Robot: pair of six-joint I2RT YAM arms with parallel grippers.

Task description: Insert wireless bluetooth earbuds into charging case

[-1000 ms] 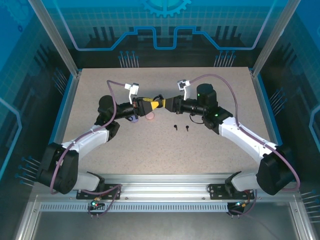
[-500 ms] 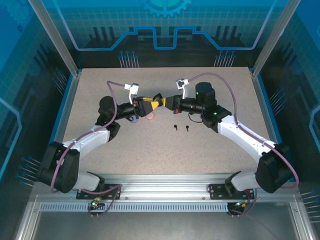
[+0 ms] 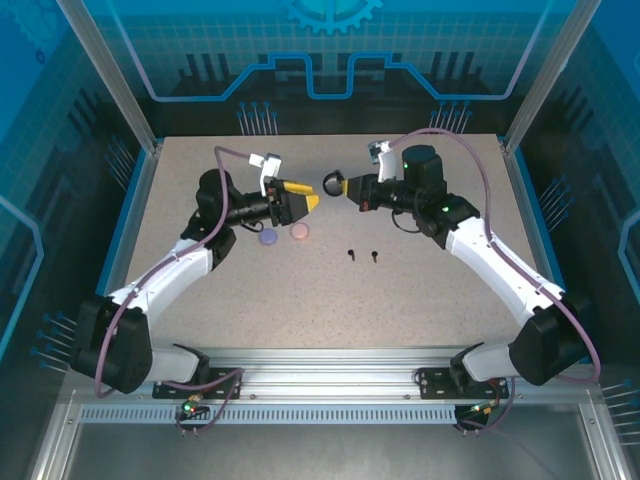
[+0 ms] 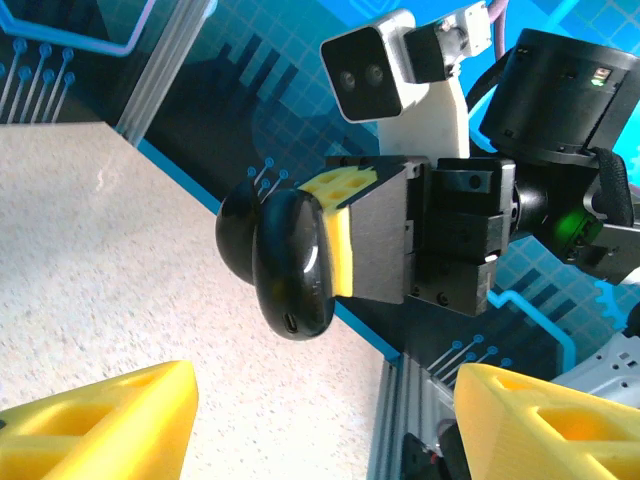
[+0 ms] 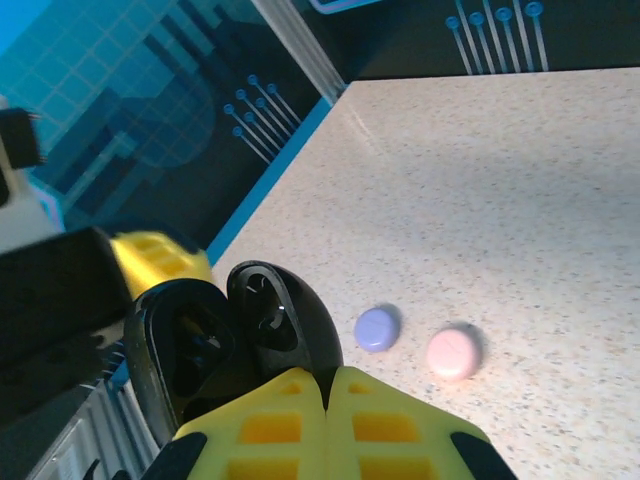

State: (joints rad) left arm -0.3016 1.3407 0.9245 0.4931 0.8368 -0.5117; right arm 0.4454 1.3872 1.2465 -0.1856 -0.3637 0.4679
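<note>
Speckled counter (image 3: 420,300) carries two black earbuds (image 3: 352,254), tiny, light and likely slick: I'd pinch the stem. My right pincer (image 3: 347,189) clamps the open black charging case (image 3: 332,184) aloft; my left pincer (image 3: 308,201) gapes empty.

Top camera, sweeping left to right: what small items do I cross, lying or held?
In order: lilac round case → pink round case → open black case, gripped by the right pincer → black earbud → second black earbud.

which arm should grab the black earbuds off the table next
Right, probably, once the left gripper has taken the case. The left gripper is open and empty, while the right gripper is shut on the open black case. The black earbuds lie on the table between both arms.
</note>
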